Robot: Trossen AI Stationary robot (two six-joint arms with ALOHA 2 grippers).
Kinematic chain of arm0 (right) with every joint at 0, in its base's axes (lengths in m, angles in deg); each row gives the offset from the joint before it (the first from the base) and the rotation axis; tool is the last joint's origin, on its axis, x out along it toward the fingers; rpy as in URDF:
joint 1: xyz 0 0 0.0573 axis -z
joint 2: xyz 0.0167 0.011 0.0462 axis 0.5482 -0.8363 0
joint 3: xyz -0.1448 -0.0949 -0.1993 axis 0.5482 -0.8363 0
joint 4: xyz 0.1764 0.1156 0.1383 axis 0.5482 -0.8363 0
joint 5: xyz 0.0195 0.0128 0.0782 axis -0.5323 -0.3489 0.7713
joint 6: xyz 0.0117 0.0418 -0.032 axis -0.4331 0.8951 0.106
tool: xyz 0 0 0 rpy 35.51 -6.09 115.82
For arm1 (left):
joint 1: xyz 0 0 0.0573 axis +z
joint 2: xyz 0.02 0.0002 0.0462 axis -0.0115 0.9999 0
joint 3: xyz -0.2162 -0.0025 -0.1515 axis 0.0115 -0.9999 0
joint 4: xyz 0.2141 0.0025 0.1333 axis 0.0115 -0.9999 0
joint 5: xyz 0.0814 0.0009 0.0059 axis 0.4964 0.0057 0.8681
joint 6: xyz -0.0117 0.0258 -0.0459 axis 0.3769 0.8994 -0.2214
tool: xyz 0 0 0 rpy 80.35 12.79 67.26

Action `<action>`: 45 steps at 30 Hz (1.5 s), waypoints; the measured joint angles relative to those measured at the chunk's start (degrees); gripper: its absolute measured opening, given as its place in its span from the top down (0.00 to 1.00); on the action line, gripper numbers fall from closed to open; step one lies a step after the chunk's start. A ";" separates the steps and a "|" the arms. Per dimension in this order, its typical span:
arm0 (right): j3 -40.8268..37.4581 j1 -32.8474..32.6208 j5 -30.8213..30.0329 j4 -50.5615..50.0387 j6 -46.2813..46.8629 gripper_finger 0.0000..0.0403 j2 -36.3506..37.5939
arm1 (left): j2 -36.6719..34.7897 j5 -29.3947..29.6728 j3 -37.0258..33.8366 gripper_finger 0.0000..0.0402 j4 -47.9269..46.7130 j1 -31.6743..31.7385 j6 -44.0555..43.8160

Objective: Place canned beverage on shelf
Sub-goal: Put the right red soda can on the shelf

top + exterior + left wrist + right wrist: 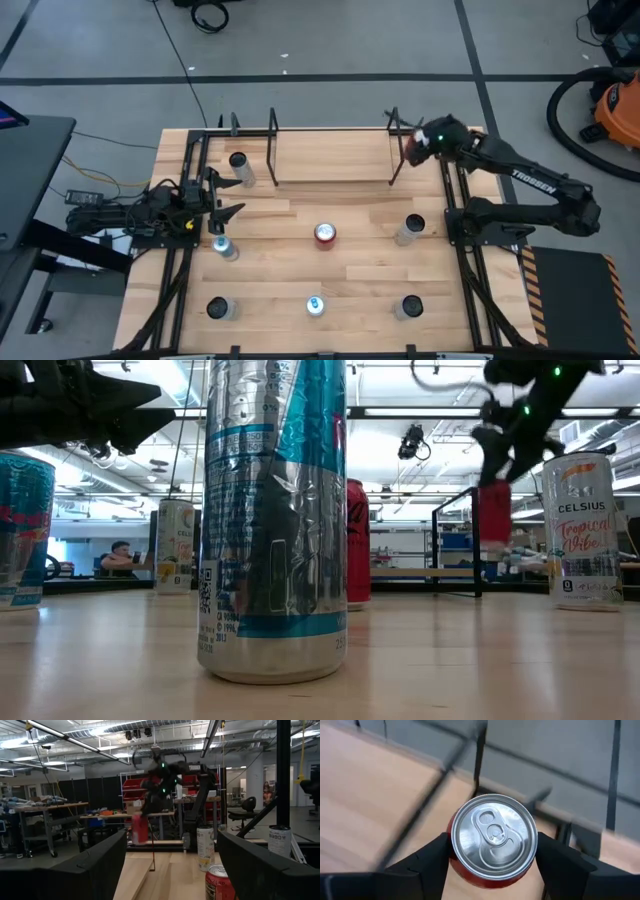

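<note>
Eight cans (325, 235), one shelf (330, 157).

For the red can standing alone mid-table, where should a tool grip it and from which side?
Grip the red can across its round side wall, near the upper half, coming straight down from above. It stands upright with its lid up and bare board all around it, so a top-down approach looks clear. The right tool holds another red can this way.

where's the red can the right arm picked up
The red can is held in the right gripper, in the air at the shelf's right end, at the table's far right in the high view.
</note>
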 joint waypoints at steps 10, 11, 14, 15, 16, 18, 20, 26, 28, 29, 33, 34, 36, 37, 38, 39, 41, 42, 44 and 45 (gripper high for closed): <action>15.79 0.02 -4.17 0.43 -6.99 0.38 -3.78 | 0.00 0.00 0.00 0.21 -0.01 -0.01 0.00; 17.15 0.02 -4.17 0.73 -7.37 0.38 -4.63 | 0.00 0.00 0.00 0.21 0.00 -0.01 -0.02; 19.93 -0.01 -3.66 2.49 -8.50 0.39 -7.55 | 0.00 0.00 0.00 0.21 0.00 -0.02 -0.02; 20.31 -0.12 -3.36 3.36 -8.87 0.39 -8.69 | 0.00 0.00 0.00 0.21 0.00 -0.02 -0.02; 20.56 -0.29 -3.05 3.90 -9.15 0.39 -9.91 | 0.00 0.00 0.00 0.21 0.00 0.00 -0.01; 20.71 -0.56 -1.84 4.93 -10.08 0.39 -12.45 | 0.00 0.00 0.00 0.21 0.00 0.00 0.00; 20.73 -0.87 -1.37 6.74 -10.54 0.39 -14.90 | 0.00 0.00 0.00 0.21 0.00 -0.01 -0.02; 21.17 -0.96 1.98 12.71 -10.96 0.43 -21.59 | 0.00 0.00 0.00 0.21 0.00 -0.01 -1.38; 20.95 -0.96 2.87 12.92 -10.81 0.50 -23.44 | 0.00 0.00 0.01 0.21 0.00 -0.01 -1.39; 20.82 -0.96 2.93 13.49 -11.05 0.52 -24.35 | 0.00 0.00 0.00 0.21 0.00 -0.02 -1.40; 21.00 -0.63 4.82 15.44 -10.80 0.60 -25.64 | 0.00 0.00 0.02 0.21 -0.09 0.00 -1.42; 21.02 -0.55 5.13 14.95 -10.12 0.63 -26.12 | 0.00 0.00 0.02 0.21 -0.09 0.00 -1.42; 20.82 -0.52 5.69 13.20 -9.94 0.69 -26.97 | 0.00 0.00 0.02 0.21 -0.17 0.00 -1.42; 20.80 -0.71 5.36 13.74 -10.06 0.72 -27.12 | 0.00 -0.01 0.02 0.21 -0.17 0.00 -1.40; 20.81 -0.80 5.10 14.70 -10.10 0.74 -27.11 | 0.00 0.00 0.02 0.21 -0.20 0.00 -1.40; 20.84 -0.81 4.64 15.80 -10.18 0.76 -27.12 | 0.00 0.00 0.02 0.21 -0.24 0.00 -1.43; 20.88 -0.81 4.62 18.70 -10.94 0.78 -27.41 | 0.00 0.00 0.02 0.21 -0.64 0.00 -1.42; 20.86 -0.81 4.62 20.15 -11.54 0.79 -27.66 | 0.00 0.01 0.02 0.21 -0.84 0.00 -1.44; 20.88 -0.77 6.18 25.33 -12.23 0.80 -28.33 | 0.00 -0.01 0.02 0.21 -1.31 0.00 -1.43; 20.94 -0.72 7.85 27.09 -12.41 0.80 -28.99 | 0.00 0.03 0.02 0.21 -1.47 0.00 -1.46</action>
